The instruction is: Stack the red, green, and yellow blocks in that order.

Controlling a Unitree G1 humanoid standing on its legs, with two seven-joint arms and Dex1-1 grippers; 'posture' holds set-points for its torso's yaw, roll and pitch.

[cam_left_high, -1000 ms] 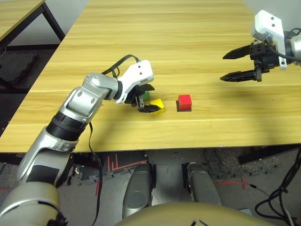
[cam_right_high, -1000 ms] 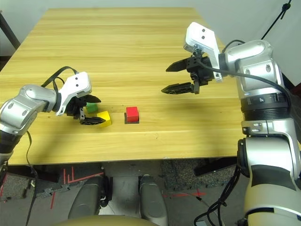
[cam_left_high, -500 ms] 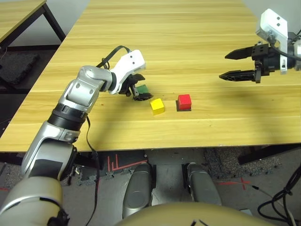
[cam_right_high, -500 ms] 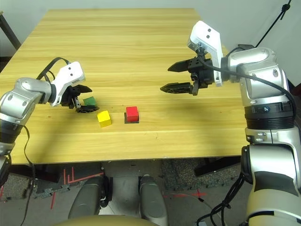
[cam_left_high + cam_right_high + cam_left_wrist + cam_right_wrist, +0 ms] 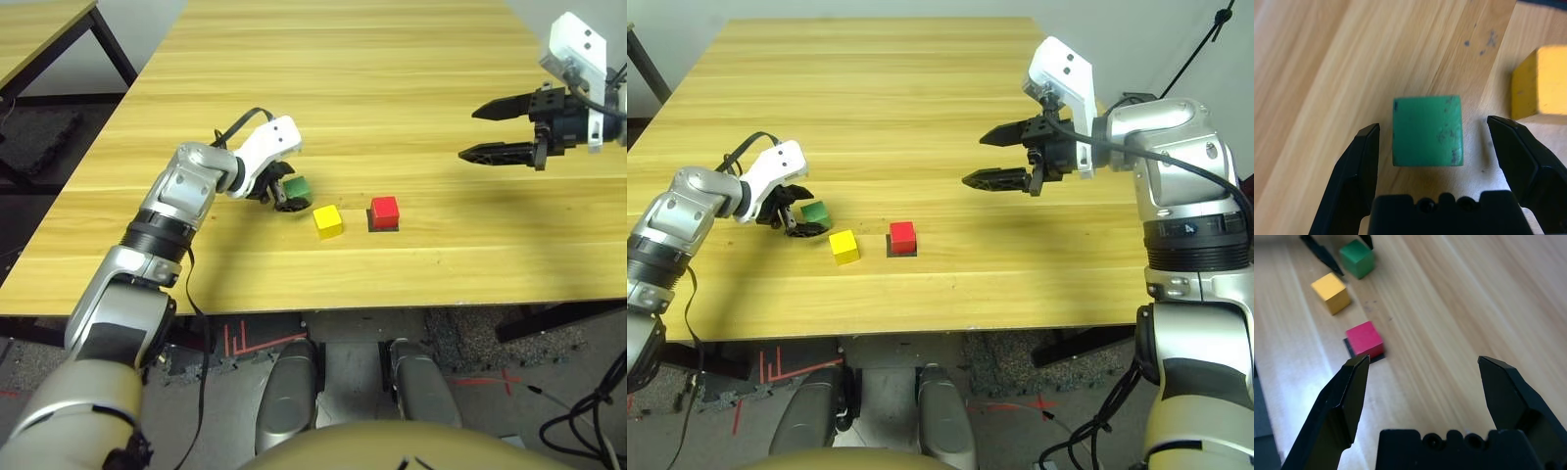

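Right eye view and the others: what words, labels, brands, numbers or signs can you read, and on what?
"4": on the black band of the right arm.
No lettering seen on the red block, green block or yellow block.

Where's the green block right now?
In the left eye view, the green block is on the table's left side, between the open fingers of the left claw, just beyond the yellow block.
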